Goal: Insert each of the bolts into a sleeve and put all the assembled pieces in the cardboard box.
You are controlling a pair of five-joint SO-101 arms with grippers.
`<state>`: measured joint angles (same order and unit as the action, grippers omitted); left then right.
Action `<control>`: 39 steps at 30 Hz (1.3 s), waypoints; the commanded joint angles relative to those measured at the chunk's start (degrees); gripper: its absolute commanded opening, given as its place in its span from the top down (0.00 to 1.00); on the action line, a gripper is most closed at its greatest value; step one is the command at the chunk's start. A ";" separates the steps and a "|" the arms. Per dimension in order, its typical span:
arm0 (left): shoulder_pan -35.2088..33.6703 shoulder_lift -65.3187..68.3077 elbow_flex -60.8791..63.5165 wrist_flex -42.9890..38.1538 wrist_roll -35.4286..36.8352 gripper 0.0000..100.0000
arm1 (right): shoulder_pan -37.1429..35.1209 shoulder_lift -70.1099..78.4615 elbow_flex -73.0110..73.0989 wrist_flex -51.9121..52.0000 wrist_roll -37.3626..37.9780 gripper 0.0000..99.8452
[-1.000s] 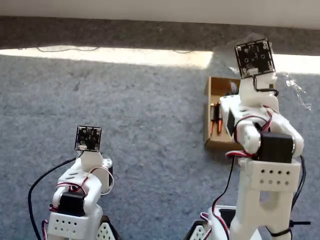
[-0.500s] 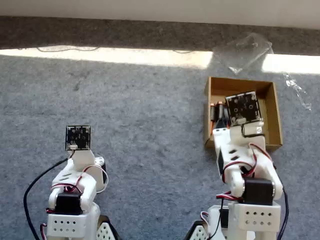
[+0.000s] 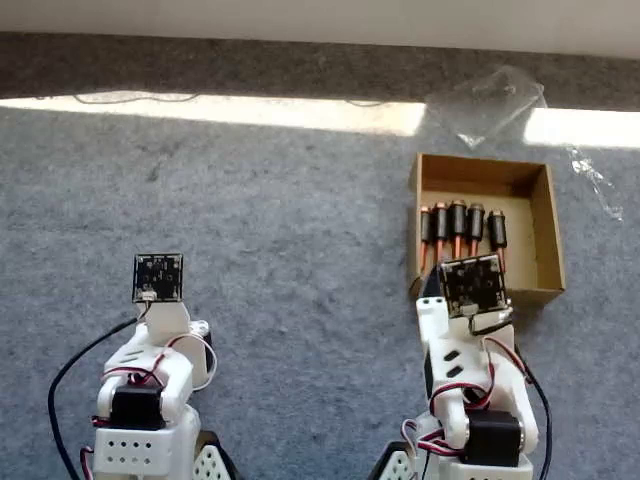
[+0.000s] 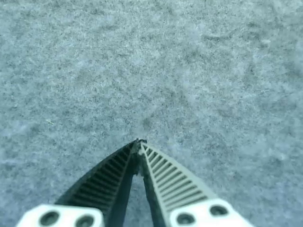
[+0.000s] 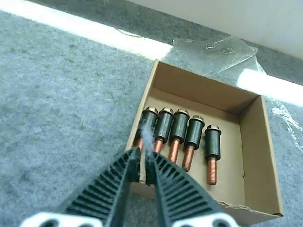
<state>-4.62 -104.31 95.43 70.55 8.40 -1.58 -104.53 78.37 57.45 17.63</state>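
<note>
I am pulling my right end effector point(image 5: 143, 156) back from the cardboard box point(image 3: 530, 180), closed and empty. Five sleeved bolts point(image 3: 458, 228) are lying inside, at my 12 o'clock. My left end effector point(image 4: 138, 144) is sitting closed. The task is looking finished.

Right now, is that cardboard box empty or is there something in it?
Not empty. Five copper-coloured bolts, each in a dark sleeve, lie side by side on the floor of the cardboard box, none standing up.
</note>
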 commanded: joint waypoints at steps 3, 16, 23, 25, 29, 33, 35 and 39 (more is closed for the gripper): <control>-0.57 -0.57 -0.04 0.09 0.62 0.99 | -0.48 -0.04 1.10 -1.36 -5.27 0.99; -0.48 -0.48 1.80 0.53 0.53 0.99 | -0.40 -0.04 13.67 -1.36 -17.49 0.99; -0.48 -0.31 1.80 0.53 0.26 0.99 | -0.13 -0.04 20.53 -1.27 -19.69 0.99; -0.48 -0.31 1.80 0.53 0.26 0.99 | -0.13 -0.04 21.67 -1.10 -19.69 0.99; -0.48 -0.31 1.80 0.62 0.18 0.99 | -0.31 -0.04 21.67 5.58 -19.69 0.99; -0.48 -0.31 1.80 0.62 0.18 0.99 | -0.13 -0.04 21.85 9.89 -19.69 0.99; -0.48 -0.31 1.80 0.62 0.18 0.99 | -0.13 -0.04 21.93 9.89 -19.69 0.99; -0.48 -0.31 1.80 0.62 0.18 0.99 | -0.13 -0.04 22.11 10.24 -19.69 0.99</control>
<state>-4.62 -104.31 95.87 70.73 8.31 -1.58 -104.09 95.60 67.21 -1.54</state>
